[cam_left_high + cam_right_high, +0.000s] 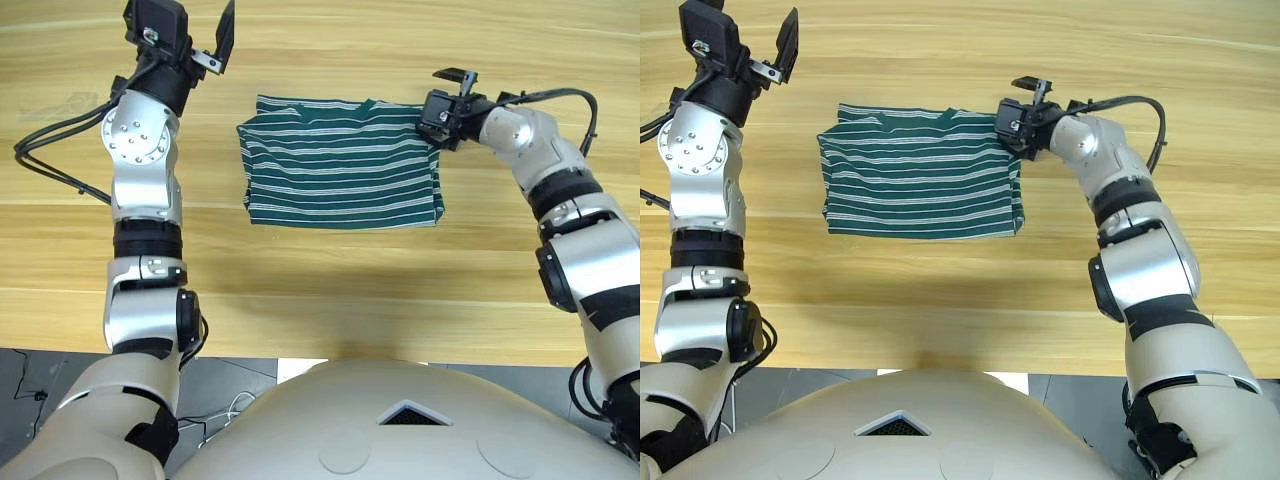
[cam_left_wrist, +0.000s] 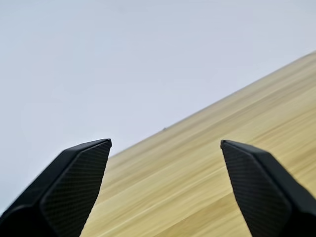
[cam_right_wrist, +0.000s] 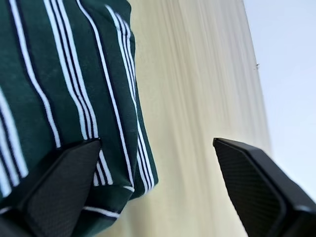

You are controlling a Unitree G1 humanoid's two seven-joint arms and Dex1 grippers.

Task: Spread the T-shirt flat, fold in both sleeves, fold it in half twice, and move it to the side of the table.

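— Where's the T-shirt (image 1: 340,165) from where you stand?

— Mid-table (image 1: 320,270), folded down to a striped rectangle with the collar on the far edge. Its long axis runs left to right across me.

— And your fingers?

— My right gripper (image 3: 157,144) sits at the shirt's far right corner with its jaws spread. One finger (image 3: 59,187) is against the cloth edge and the other is out over bare wood, so nothing is pinched yet. Whether that near finger is on top of the hem or tucked under it, I cannot tell. My left gripper (image 1: 190,35) is spread wide too, holding nothing, raised well apart from the shirt off its far left corner.

— So which arm goes?

— The right, I'd judge, since it's already at the cloth. The shirt lies to its left, so a fold in half would carry that right edge across the long axis toward the left edge — the corner has to be gripped first.
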